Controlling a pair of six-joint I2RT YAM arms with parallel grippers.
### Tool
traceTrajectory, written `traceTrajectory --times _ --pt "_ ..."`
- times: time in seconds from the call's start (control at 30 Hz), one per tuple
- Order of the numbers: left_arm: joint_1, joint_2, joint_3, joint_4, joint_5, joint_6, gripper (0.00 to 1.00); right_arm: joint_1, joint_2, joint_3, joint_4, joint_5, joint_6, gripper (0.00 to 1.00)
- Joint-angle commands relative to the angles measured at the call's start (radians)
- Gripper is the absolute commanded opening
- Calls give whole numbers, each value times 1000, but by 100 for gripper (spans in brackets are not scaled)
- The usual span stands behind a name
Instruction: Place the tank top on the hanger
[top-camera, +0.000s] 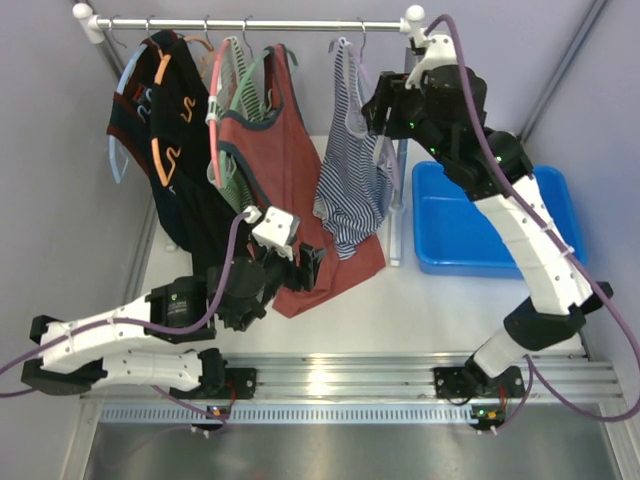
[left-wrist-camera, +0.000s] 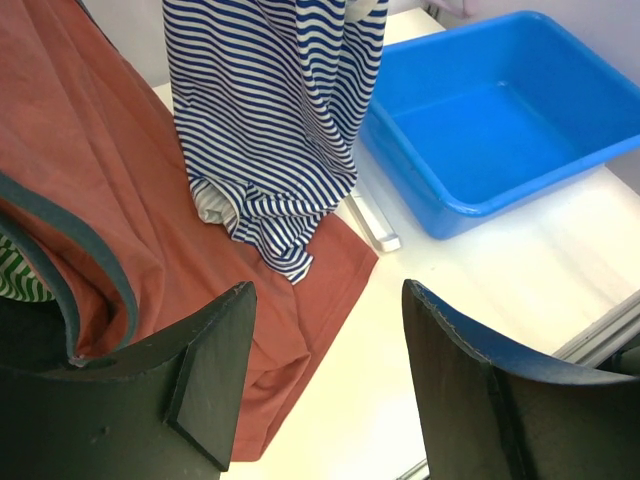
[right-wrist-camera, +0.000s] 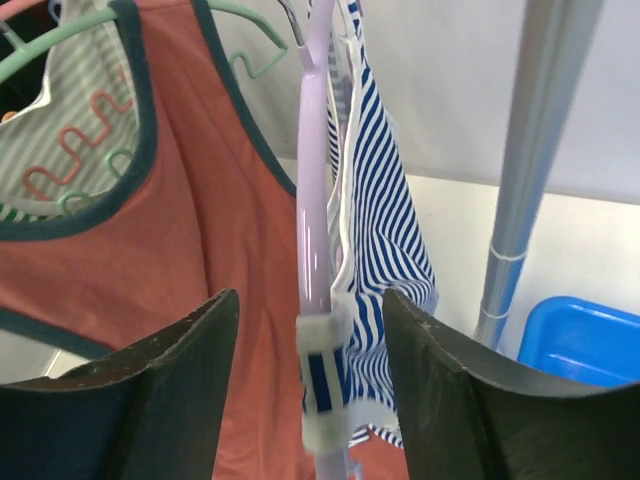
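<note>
The navy-and-white striped tank top (top-camera: 352, 190) hangs from the lilac hanger (top-camera: 390, 160) on the rail, its hem bunched low. My right gripper (top-camera: 375, 110) is open beside the hanger's right arm. In the right wrist view the hanger (right-wrist-camera: 318, 200) stands between my open right gripper's (right-wrist-camera: 308, 298) jaws without touching them, with a strap of the tank top (right-wrist-camera: 385, 230) wrapped over it. My left gripper (top-camera: 308, 262) is open and empty well above the table. In the left wrist view my left gripper (left-wrist-camera: 328, 288) sits below the tank top (left-wrist-camera: 270, 120).
A rust-red tank top (top-camera: 290, 150) hangs left of the striped one, its hem on the table (left-wrist-camera: 300, 330). A green-striped top (top-camera: 235, 80), black garments (top-camera: 170, 130) and a pink hanger (top-camera: 213, 130) fill the rail (top-camera: 250, 22). A blue bin (top-camera: 490, 220) stands right. The rack post (right-wrist-camera: 530, 150) is close.
</note>
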Motion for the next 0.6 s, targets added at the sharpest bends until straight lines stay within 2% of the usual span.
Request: traceTrajectory --times 0.0,0.1,0.23,0.5,0.57 --pt "-1 9 -9 25 4 -12 65 -7 -123 -33 69 -20 12 62" --pt "0 5 -23 28 -5 -17 65 -9 -236 -148 91 -26 32 64" --pt "-1 0 -45 31 -14 -29 65 -9 -434 -450 161 -23 67 69" --pt "0 -32 -144 50 -14 -75 65 -9 -831 -926 140 35 166 77" --pt "0 -44 -179 61 -16 -90 65 -7 -885 -995 134 25 192 79"
